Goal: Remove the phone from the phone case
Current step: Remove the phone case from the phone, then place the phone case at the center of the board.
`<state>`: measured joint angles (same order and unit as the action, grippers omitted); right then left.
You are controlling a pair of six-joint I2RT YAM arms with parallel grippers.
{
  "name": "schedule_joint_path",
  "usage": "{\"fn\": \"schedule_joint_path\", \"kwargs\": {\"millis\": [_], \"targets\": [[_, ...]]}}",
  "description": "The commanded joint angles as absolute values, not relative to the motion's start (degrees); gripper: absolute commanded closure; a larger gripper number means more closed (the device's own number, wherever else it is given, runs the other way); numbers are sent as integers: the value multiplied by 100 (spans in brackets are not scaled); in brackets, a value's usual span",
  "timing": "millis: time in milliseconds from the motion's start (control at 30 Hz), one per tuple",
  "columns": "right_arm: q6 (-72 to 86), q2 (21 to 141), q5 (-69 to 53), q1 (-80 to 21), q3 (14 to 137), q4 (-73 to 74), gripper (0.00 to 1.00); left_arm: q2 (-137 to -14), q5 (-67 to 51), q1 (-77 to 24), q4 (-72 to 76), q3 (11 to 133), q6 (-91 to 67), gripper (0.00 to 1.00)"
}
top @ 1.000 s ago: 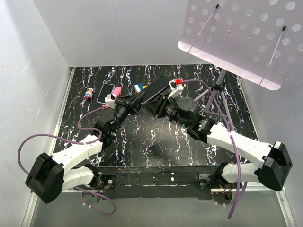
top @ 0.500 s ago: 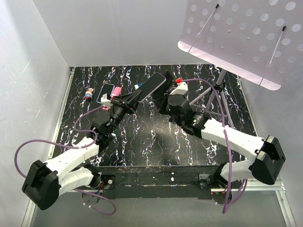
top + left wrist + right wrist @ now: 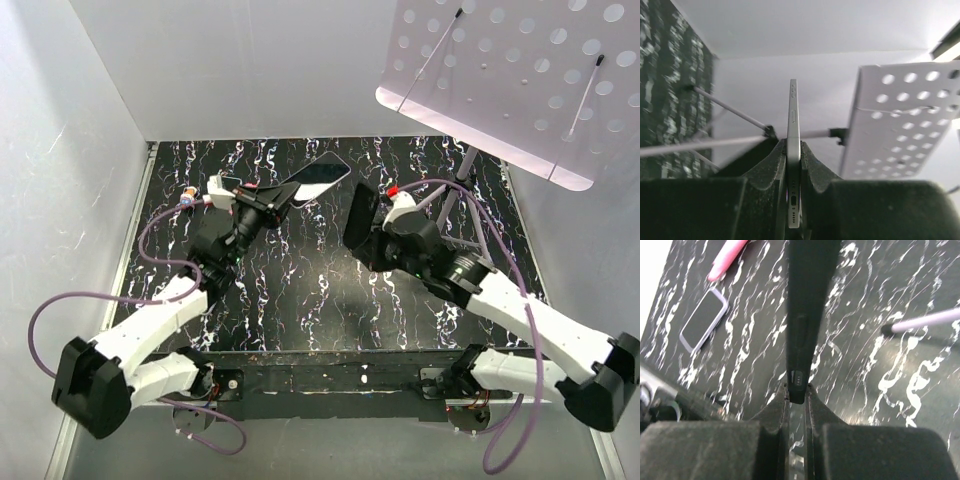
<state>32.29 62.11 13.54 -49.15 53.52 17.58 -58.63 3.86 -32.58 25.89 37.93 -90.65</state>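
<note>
Clamping the bare phone [image 3: 793,115] edge-on in the left gripper [image 3: 793,150], shut tight on it, raised above the marbled table [image 3: 320,290], well left of the tripod stand [image 3: 462,165]. Pinching the black phone case [image 3: 807,300] by its edge in the right gripper [image 3: 797,390], just left of the stand, apart from the phone.

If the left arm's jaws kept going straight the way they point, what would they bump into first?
Probably the stand's thin rods, which cross just behind the phone held in the left gripper; beyond them is the white back wall. Depth is unclear, so it might pass the rods.
</note>
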Motion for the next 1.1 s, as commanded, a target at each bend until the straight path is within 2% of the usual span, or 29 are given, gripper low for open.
{"fn": "schedule_joint_path", "kwargs": {"millis": [0,100,233,333,633,867,1000,1033,1067], "targets": [[3338,5451,80,-4939,5178,3162,99,-6624,413,-3120,2417,4876,-7464,100],[3751,4941,-71,-4939,4958,3839,99,-7573,115,-3024,3134,5255,-7375,100],[4218,4264,-35,-4931,4843,4253,99,-9058,-237,-2997,3242,6107,-7225,100],[4438,3824,386,-4931,4781,4482,99,-9964,-299,-3006,3567,6555,-7242,100],[4702,3332,492,-4913,4667,4729,99,-12495,-79,-3357,3780,8023,-7365,100],[4974,3208,141,-4913,4211,4351,99,-13315,281,-3577,3797,8376,-7919,100],[5106,3199,-219,-4913,3956,4087,99,-13359,150,-3621,3174,8394,-7989,100],[5124,3199,-272,-4913,3920,4035,99,-13351,123,-3630,2999,8315,-8015,99],[5141,3208,-307,-4913,3894,3991,99,-13324,123,-3639,2797,8219,-8094,93]]}}
